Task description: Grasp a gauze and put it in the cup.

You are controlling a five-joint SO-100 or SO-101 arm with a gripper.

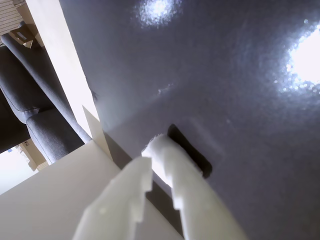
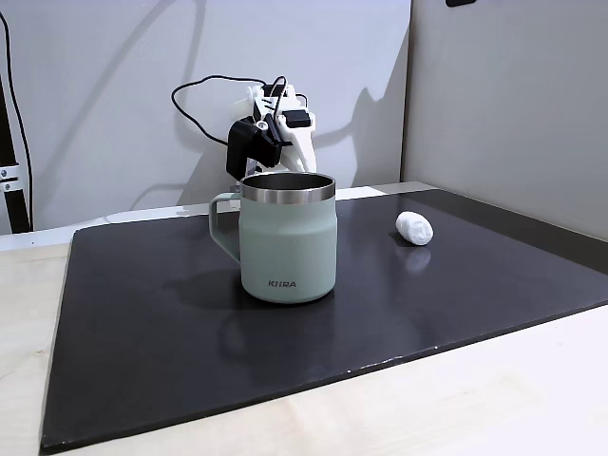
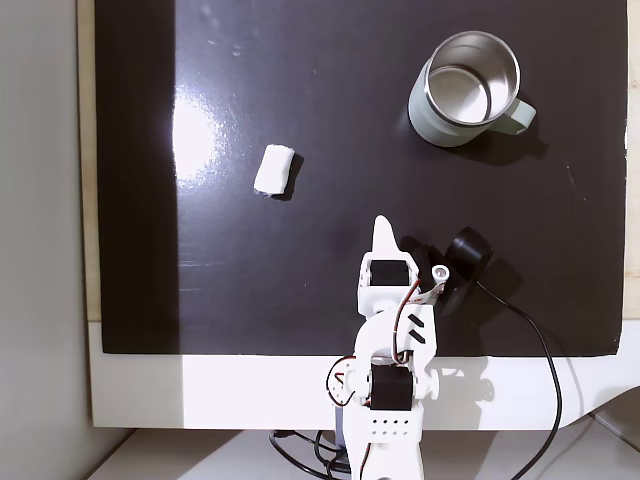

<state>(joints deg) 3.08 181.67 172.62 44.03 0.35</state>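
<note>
The step in hand looks like the reach for the gauze; nothing is gripped yet. To do it well, the arm should swing toward the roll and come down over it with the jaws spread across its short side. The roll is soft, so it would be wise to close gently and lift it clear before carrying it over the steel rim.

In the wrist view the hand [image 1: 160, 167] fills the lower middle of the frame, its two white fingers close together with only a narrow gap and nothing between them, hanging just over the dark mat [image 1: 225, 90].

In the top-down fixed view the arm [image 3: 390, 340] stands at the lower middle, folded back on itself, the hand [image 3: 382, 235] pointing up the frame and nearly closed. The gauze [image 3: 274, 169] lies on the mat at upper left of that tip, well apart from it. The cup [image 3: 468, 90] stands upright and empty at upper right, handle to the right.

In the front fixed view the cup [image 2: 287, 237] stands nearest at centre, the gauze [image 2: 414, 227] lies to its right and farther back, and the arm [image 2: 271, 128] rises behind the cup. The pale surface [image 2: 475, 399] borders the mat.
</note>
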